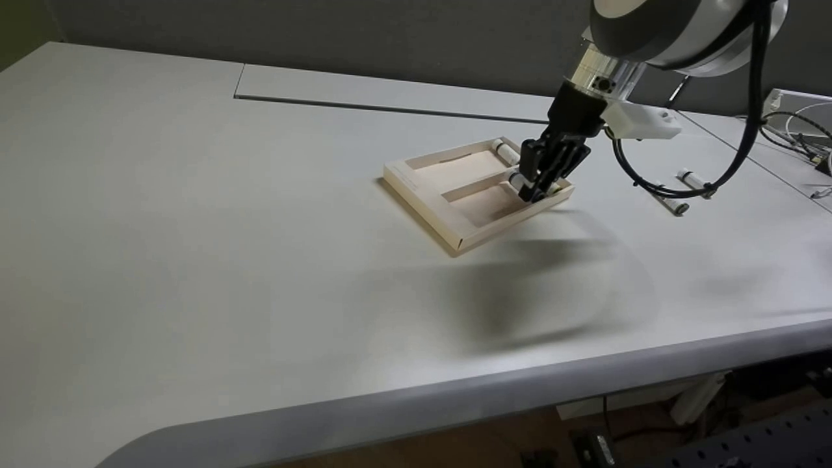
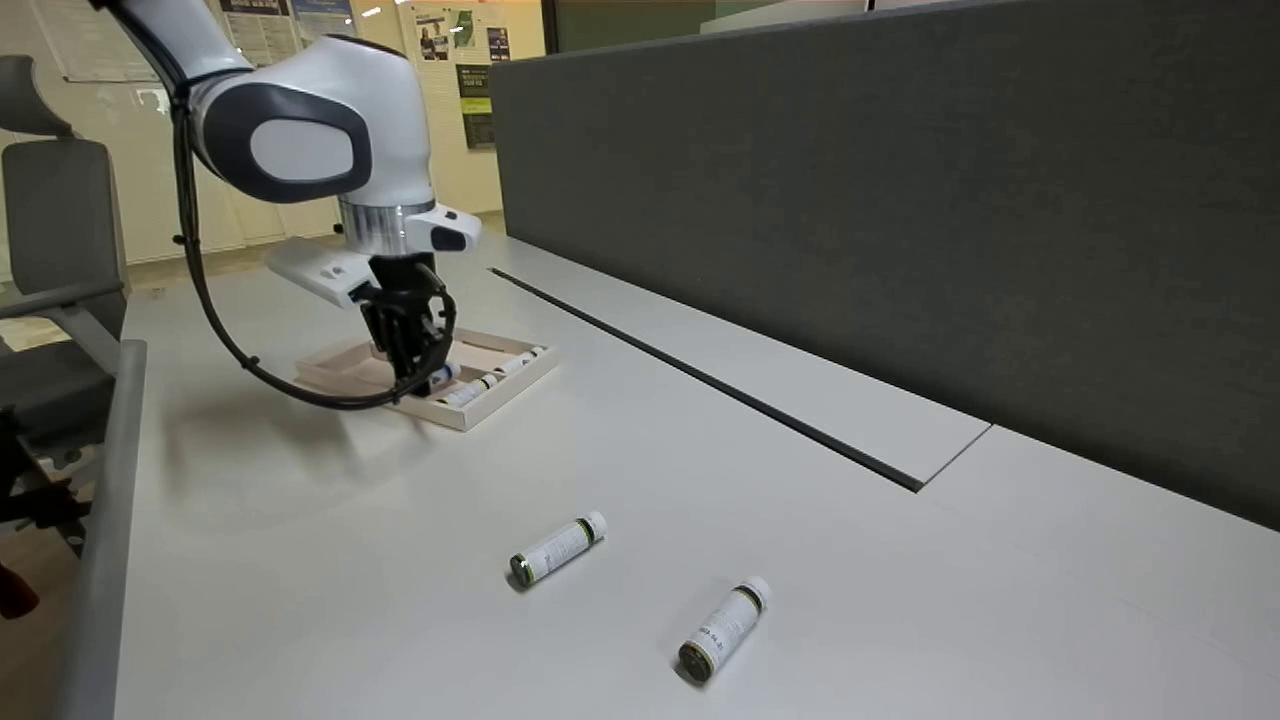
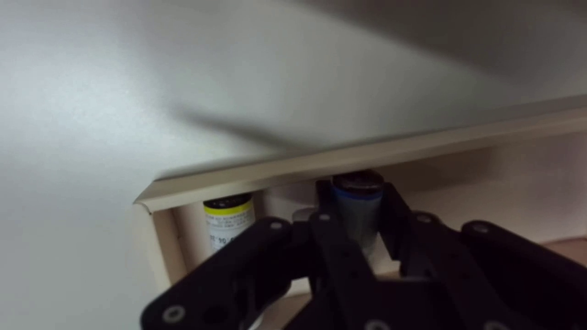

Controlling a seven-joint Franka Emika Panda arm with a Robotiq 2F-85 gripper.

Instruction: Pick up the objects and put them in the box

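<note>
The box (image 1: 426, 198) is a shallow pale beige tray with two compartments. It also shows in an exterior view (image 2: 512, 392) and in the wrist view (image 3: 284, 170). My gripper (image 3: 357, 201) has its fingers closed on both sides of a blue-banded cylinder (image 3: 360, 217), down inside the near compartment against the rim. The gripper also shows in both exterior views (image 1: 534, 194) (image 2: 420, 385). A yellow-banded cylinder (image 3: 229, 221) lies in the same compartment at its end. Another cylinder (image 1: 506, 152) lies in the far compartment. Two cylinders (image 2: 558, 550) (image 2: 725, 632) lie on the table outside the box.
A dark grey partition (image 2: 850, 200) stands along the back of the table (image 1: 227, 260). A dark slot (image 2: 700, 380) runs along the tabletop near it. A black cable (image 2: 230, 345) loops from the arm close to the gripper. More cables (image 1: 803, 136) lie at the table's far end.
</note>
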